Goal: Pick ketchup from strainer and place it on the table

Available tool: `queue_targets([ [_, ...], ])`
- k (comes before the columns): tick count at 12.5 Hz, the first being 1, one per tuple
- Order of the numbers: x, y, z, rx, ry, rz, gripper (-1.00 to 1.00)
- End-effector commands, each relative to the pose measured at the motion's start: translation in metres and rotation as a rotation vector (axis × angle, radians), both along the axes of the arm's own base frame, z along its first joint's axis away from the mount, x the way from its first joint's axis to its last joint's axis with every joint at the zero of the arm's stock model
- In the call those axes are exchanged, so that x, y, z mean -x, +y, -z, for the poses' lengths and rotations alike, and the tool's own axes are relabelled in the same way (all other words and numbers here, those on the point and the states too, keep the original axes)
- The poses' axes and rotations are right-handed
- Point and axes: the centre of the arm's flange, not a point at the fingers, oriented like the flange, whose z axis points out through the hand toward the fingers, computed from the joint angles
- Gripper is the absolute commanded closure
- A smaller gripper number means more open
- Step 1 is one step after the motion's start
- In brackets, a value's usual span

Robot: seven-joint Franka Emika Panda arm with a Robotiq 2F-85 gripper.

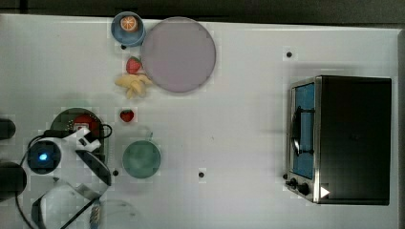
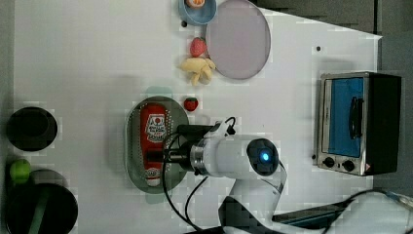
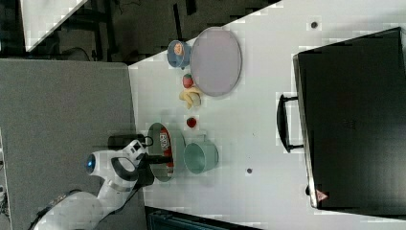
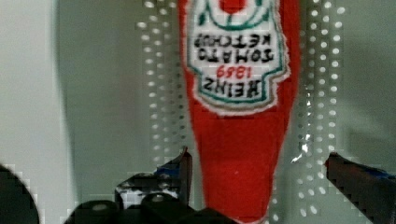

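A Franka arm's tool (image 4: 257,182) hangs wide open over the strainer (image 2: 132,146), one finger (image 4: 180,172) on either side of the narrowing neck of the ketchup (image 4: 243,140), nothing gripped yet. The bottle lies flat along the pale green basin, label up, its white cap toward the left view's bottom. Just beside the strainer on the white worktop (image 1: 248,143) stand a teal cup (image 1: 141,159) and a strawberry (image 1: 126,115); a banana (image 1: 134,86), a lilac plate (image 1: 178,54) and a toaster oven (image 1: 351,138) sit farther off. The risk from here: closing on the tapered neck could let the smooth bottle slide out, or a low finger could snag the perforated wall and drag the basin.
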Motion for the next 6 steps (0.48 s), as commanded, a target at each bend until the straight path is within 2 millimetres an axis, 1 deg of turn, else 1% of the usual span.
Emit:
queue_targets([
  [1, -0.016, 0.011, -0.002, 0.0, -0.035, 0.027, -0.67],
  [3, -0.02, 0.019, 0.009, -0.017, -0.031, 0.028, -0.18],
  [4, -0.022, 0.022, 0.008, -0.023, -0.035, 0.029, -0.13],
  [6, -0.024, 0.025, -0.003, -0.02, -0.05, 0.023, -0.13],
])
